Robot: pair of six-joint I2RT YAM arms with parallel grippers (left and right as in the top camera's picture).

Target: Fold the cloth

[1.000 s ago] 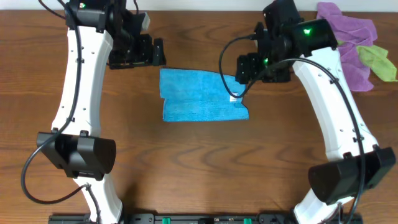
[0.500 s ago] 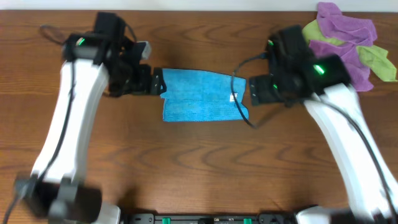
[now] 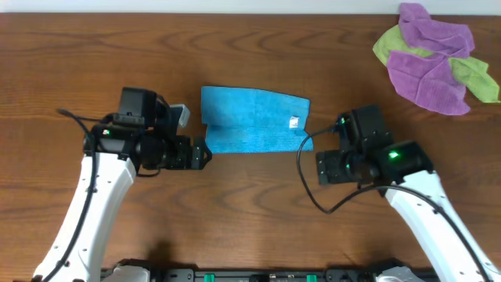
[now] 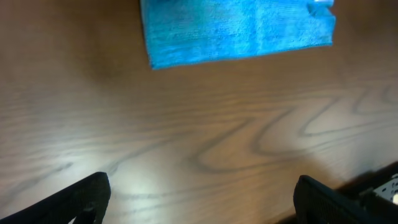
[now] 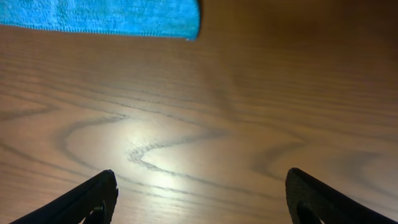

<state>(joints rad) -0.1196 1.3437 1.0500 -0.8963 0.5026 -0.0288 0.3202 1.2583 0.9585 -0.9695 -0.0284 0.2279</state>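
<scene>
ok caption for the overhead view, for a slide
Blue cloth lies folded on the table, flanked by the open, empty left end effector and right end effector.

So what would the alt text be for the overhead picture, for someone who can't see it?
A folded sky-blue cloth lies on a wooden table, with the robot's open left gripper and right gripper near its front corners. Purple cloths and lime-green cloths are heaped at the far right corner.
</scene>
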